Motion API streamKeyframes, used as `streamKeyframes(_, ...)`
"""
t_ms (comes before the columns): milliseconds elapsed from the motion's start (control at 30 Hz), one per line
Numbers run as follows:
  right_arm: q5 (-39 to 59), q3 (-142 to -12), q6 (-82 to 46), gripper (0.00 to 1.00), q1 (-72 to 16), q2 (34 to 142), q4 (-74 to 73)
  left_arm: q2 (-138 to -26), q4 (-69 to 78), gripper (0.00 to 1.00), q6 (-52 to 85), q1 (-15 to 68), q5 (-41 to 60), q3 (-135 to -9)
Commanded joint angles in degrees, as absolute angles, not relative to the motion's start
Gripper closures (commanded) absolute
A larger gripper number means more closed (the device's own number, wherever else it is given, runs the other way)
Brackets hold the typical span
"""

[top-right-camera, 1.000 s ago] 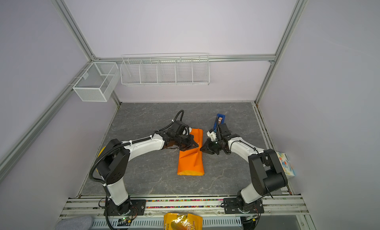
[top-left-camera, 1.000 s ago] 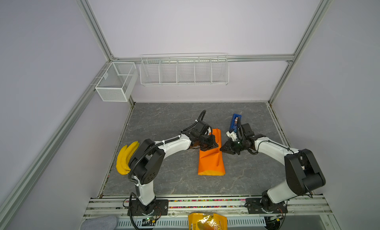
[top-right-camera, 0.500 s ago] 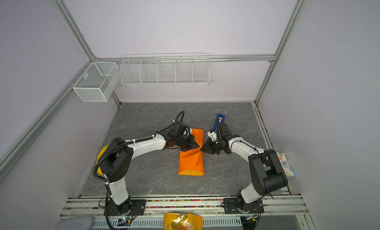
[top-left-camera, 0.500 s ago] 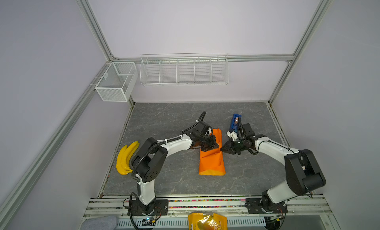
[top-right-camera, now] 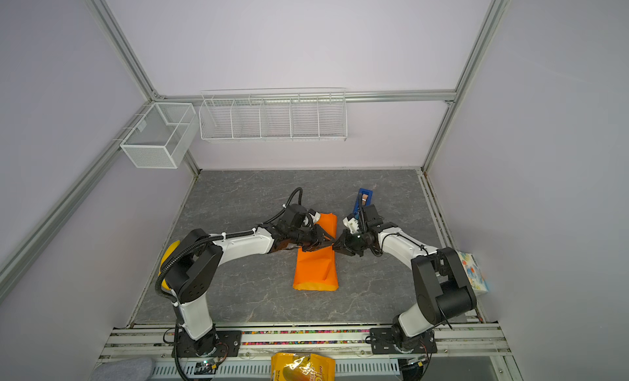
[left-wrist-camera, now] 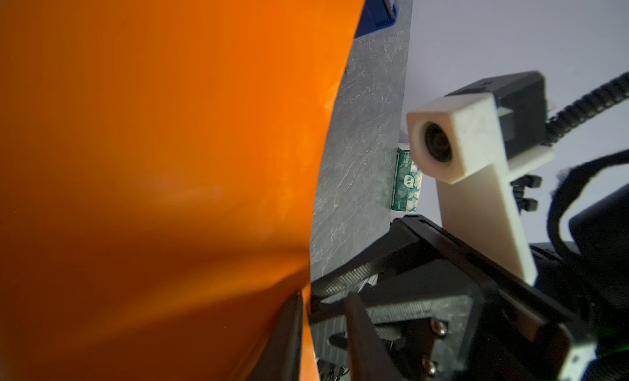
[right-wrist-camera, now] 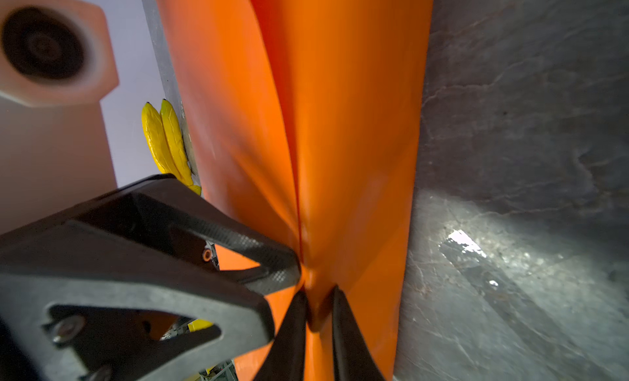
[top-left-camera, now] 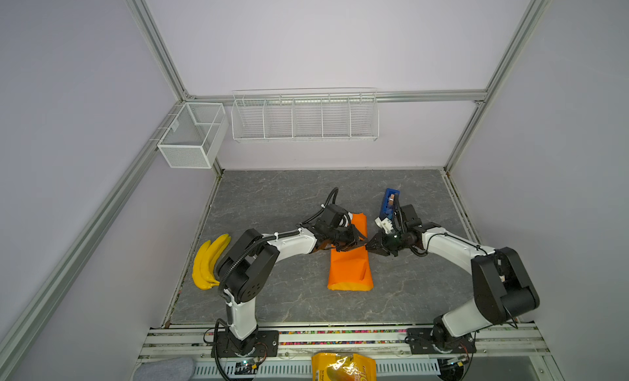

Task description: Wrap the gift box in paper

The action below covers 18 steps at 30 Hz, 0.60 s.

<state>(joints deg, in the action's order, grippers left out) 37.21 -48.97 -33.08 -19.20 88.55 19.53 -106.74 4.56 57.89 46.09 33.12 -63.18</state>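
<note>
Half-wrapped at best. Up front, just a loose orange tube of paper (top-left-camera: 350, 273), gift box hidden, presumably inside. Mid-tube, clamped on the seam by the right gripper (right-wrist-camera: 318, 294) against springing open; alongside, tip to tip, left gripper (top-left-camera: 355, 245) with jaws slightly parted, likely leaving the hold to its partner. Beyond, tape dispenser (top-left-camera: 389, 202) ready.

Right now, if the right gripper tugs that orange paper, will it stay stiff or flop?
Probably floppy: the paper puckers into creases where the right gripper pinches it. In a top view its near end bulges open, so folds likely spring back. It looks thin, so a hard tug might tear it.
</note>
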Motion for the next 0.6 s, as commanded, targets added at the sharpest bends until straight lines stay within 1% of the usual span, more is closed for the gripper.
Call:
streamKeyframes(0, 35.1, -48.7, -33.1, 0.81, -19.5, 86.9, 22.3, -108.6, 1.4, 0.74, 59.5, 46.3, 32.0, -59.2)
streamKeyframes(100, 32.8, -48.9, -33.5, 0.75, -18.5, 84.6, 23.3, -108.7, 2.9, 0.75, 60.1, 45.9, 32.1, -57.8)
streamKeyframes(200, 31.9, -49.2, -34.1, 0.73, -16.8, 83.4, 23.2, -108.9, 4.2, 0.8, 60.7, 45.9, 32.4, -56.9)
streamKeyframes(267, 32.4, -49.9, -34.2, 0.72, -15.6, 83.6, 22.9, -108.8, 4.3, 0.81, 60.7, 45.8, 32.3, -56.7)
streamKeyframes(433, 38.1, -55.5, -33.8, 0.63, -14.8, 88.8, 20.8, -109.0, 4.4, 0.84, 60.7, 45.7, 32.4, -56.6)
streamKeyframes(500, 39.9, -57.3, -33.9, 0.57, -14.9, 91.4, 19.9, -109.1, 4.4, 0.85, 60.8, 45.7, 32.4, -56.6)
streamKeyframes(567, 40.5, -58.7, -34.1, 0.53, -14.9, 93.5, 19.1, -109.0, 4.5, 0.85, 60.9, 45.7, 32.3, -56.5)
